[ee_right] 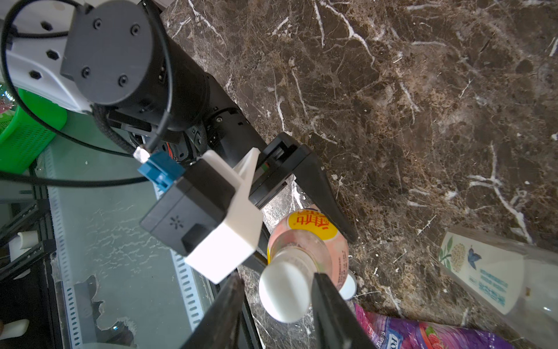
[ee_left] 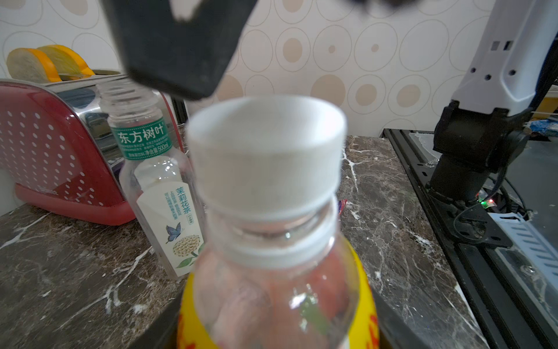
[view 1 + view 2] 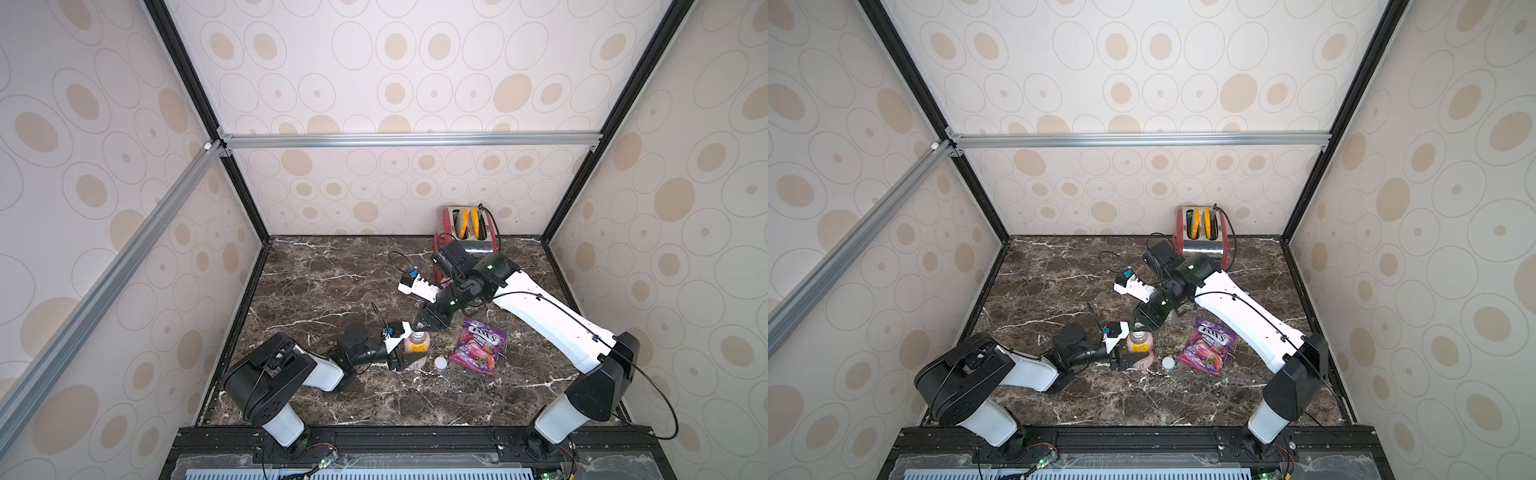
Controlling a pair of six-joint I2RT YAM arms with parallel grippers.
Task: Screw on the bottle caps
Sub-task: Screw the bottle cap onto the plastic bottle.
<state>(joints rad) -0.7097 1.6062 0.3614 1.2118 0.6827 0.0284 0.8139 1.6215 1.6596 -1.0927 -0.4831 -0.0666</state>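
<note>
left fingers [image 1: 324,196] clamp pink bottle [image 3: 417,351], lower centre in a top view, steadying it upright. cap [image 1: 285,291] sits on its neck; right fingers [image 1: 332,311] straddle it for twisting, can't tell if gripping.

Left arm [image 3: 320,370] low, stretched toward bottle [image 3: 417,344]. Left pincer [image 3: 409,360] level, clamped on bottle's body. Right arm [image 3: 540,307] arched high, wrist [image 3: 451,300] bent down. Right pincer [image 1: 277,278] points down over bottle. Fingers [image 1: 329,302] flank cap [image 1: 283,297]; grip unclear.
</note>
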